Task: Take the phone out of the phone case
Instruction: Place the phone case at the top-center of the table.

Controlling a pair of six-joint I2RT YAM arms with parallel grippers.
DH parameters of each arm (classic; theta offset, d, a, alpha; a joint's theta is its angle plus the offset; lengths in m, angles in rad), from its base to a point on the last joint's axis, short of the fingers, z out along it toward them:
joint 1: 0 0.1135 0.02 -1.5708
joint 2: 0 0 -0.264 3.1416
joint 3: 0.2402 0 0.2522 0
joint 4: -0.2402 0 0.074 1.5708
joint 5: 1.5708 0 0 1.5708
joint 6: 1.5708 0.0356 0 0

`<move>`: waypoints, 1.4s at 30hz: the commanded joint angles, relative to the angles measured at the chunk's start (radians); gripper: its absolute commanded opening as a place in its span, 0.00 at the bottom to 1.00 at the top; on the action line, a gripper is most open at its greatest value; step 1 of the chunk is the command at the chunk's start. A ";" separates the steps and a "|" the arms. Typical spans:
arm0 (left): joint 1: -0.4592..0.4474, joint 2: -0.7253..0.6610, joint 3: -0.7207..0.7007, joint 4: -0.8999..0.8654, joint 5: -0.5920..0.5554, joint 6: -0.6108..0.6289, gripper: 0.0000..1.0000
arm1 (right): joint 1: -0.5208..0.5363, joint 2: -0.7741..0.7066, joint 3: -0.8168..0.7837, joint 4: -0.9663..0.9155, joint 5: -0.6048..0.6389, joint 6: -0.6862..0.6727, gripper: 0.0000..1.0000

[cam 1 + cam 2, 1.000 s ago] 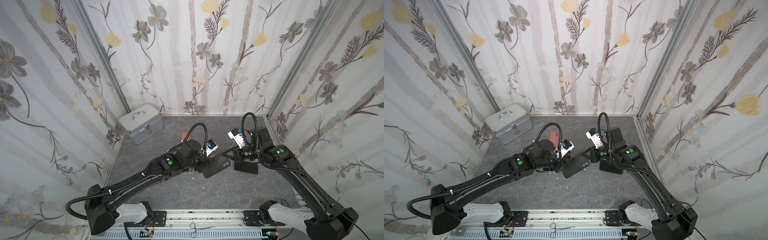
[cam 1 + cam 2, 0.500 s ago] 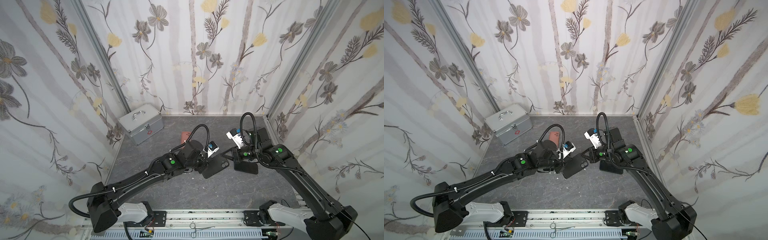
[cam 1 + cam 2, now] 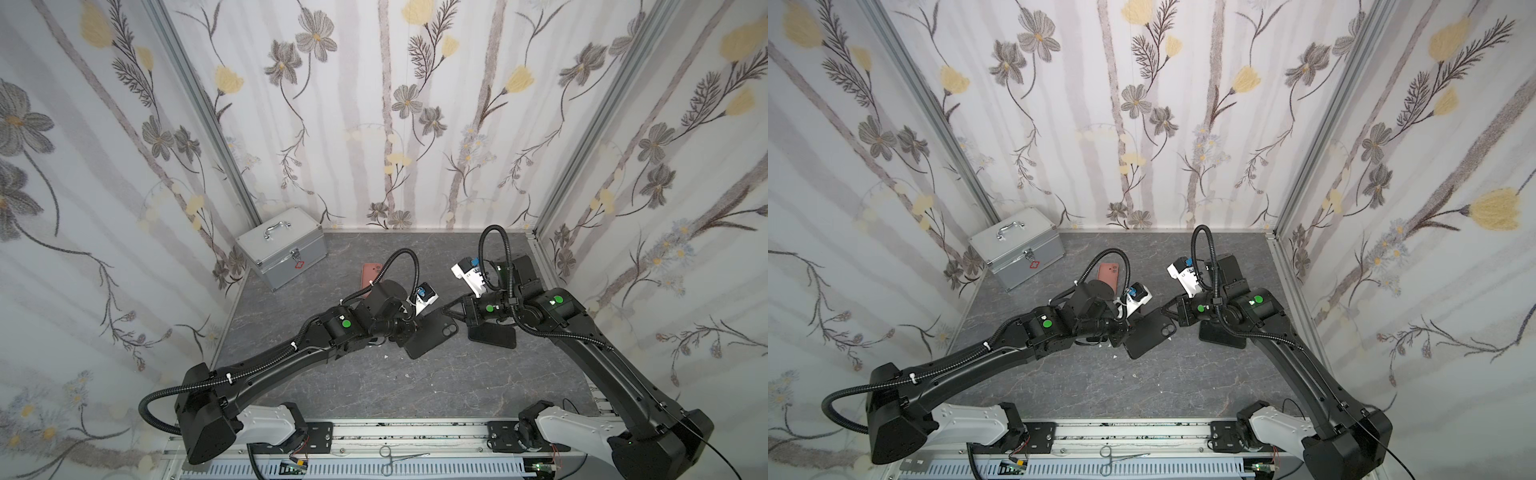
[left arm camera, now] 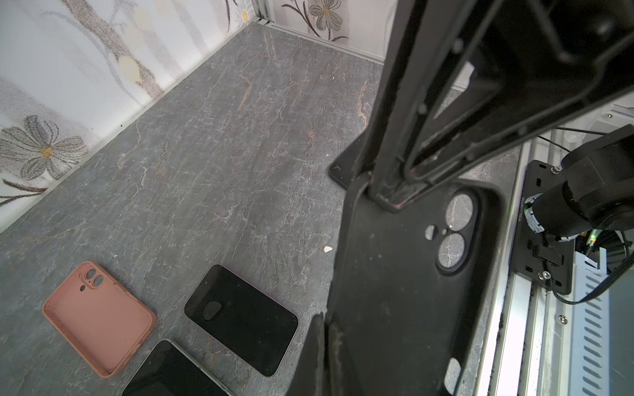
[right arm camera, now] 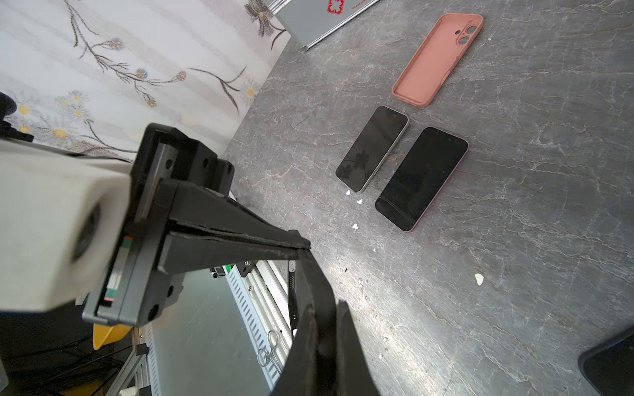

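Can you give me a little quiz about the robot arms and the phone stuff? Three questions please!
1. True or false: only the left gripper pinches the black case, while the right gripper is open and away from it.
2. What colour is the empty case lying near the silver box? A green, B pink, C blue.
3. Fill in: ___ dark-screened phones lie side by side on the table.
Key: 1 false, both grippers are shut on it. 2 B. 3 two.
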 commanded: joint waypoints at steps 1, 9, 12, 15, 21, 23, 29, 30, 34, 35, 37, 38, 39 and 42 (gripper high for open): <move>-0.001 -0.005 0.010 0.011 -0.005 -0.006 0.00 | 0.001 0.000 0.005 0.060 -0.007 0.008 0.00; -0.001 0.001 -0.035 0.106 -0.229 -0.215 0.00 | -0.014 -0.068 0.003 0.149 0.259 0.108 0.61; -0.001 0.017 -0.061 0.152 -0.292 -0.311 0.00 | -0.034 -0.102 -0.042 0.226 0.336 0.170 0.62; 0.001 0.056 -0.069 0.179 -0.369 -0.416 0.00 | -0.036 -0.130 -0.100 0.294 0.469 0.220 0.66; 0.023 0.174 -0.023 0.183 -0.425 -0.537 0.00 | -0.035 -0.149 -0.213 0.431 0.605 0.266 0.80; 0.051 0.206 -0.001 0.183 -0.407 -0.571 0.00 | -0.034 -0.133 -0.231 0.459 0.620 0.275 0.81; 0.159 0.342 0.099 0.168 -0.306 -0.639 0.00 | -0.035 -0.038 -0.238 0.538 0.729 0.345 0.82; 0.172 0.366 0.119 0.161 -0.295 -0.642 0.00 | -0.035 -0.024 -0.233 0.547 0.754 0.343 0.84; 0.226 0.487 0.239 0.109 -0.258 -0.659 0.00 | -0.038 0.035 -0.208 0.566 0.778 0.297 0.86; 0.239 0.518 0.270 0.091 -0.258 -0.656 0.00 | -0.039 0.049 -0.201 0.574 0.770 0.279 0.84; 0.255 0.568 0.318 0.069 -0.255 -0.638 0.00 | -0.040 0.083 -0.192 0.591 0.723 0.241 0.82; 0.263 0.594 0.344 0.058 -0.254 -0.629 0.00 | -0.041 0.104 -0.186 0.600 0.689 0.230 0.82; 0.269 0.614 0.365 0.048 -0.252 -0.617 0.00 | -0.040 0.126 -0.180 0.609 0.661 0.227 0.81; 0.292 0.671 0.423 0.014 -0.255 -0.590 0.00 | -0.041 0.208 -0.151 0.630 0.581 0.221 0.79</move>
